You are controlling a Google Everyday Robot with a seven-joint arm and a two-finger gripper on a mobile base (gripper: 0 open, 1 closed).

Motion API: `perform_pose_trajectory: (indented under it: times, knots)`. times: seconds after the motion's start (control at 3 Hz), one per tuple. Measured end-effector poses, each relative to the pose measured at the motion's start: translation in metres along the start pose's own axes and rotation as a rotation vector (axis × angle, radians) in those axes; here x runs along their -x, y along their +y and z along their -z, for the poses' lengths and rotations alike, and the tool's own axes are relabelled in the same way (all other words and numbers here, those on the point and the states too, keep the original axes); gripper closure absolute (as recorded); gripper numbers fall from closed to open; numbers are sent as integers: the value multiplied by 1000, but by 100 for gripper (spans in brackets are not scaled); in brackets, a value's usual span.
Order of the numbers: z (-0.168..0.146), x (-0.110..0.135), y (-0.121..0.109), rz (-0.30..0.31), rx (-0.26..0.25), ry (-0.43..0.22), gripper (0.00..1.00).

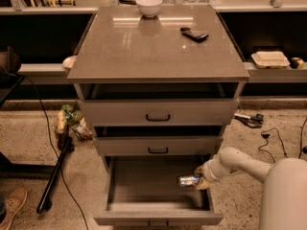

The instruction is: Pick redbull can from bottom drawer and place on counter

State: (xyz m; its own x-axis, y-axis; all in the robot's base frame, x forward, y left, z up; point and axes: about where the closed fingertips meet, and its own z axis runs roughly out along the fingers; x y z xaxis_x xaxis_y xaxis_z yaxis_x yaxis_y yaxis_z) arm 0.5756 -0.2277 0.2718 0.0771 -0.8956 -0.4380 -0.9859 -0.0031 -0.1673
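Pale and rounded, the robot's arm reaches in from the lower right, and its gripper [199, 178] is raised near the top of the open bottom drawer [144, 188], close to that drawer's right wall. The redbull can [188, 180] lies directly to the gripper's left, with its near end right at the gripper's tip. The gripper is closed on the can's end. The can is on its side with its long axis running left to right across the drawer, roughly in line with the wrist, so the gripper meets it end-on and not across its middle. It sits in the right half of the drawer, about midway between front and back, and it is raised off the floor. The two upper drawer fronts overhang the space behind the can, so I judge that a lift should first come forward and out towards the drawer's open front before going higher. The counter [153, 47] is well above, with bare surface in its middle, while a white bowl [149, 5] stands at its far edge and a black gadget [194, 34] lies at its far right.
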Motion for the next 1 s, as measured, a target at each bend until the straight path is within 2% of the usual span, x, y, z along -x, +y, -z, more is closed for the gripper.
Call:
perform_pose_trajectory:
  times: [0.33, 0.67, 1.0]
  knots:
    - [0, 0, 0, 0, 0, 0, 100]
    - [21, 11, -4, 31, -14, -1, 100]
    - [69, 39, -11, 96, -62, 18, 100]
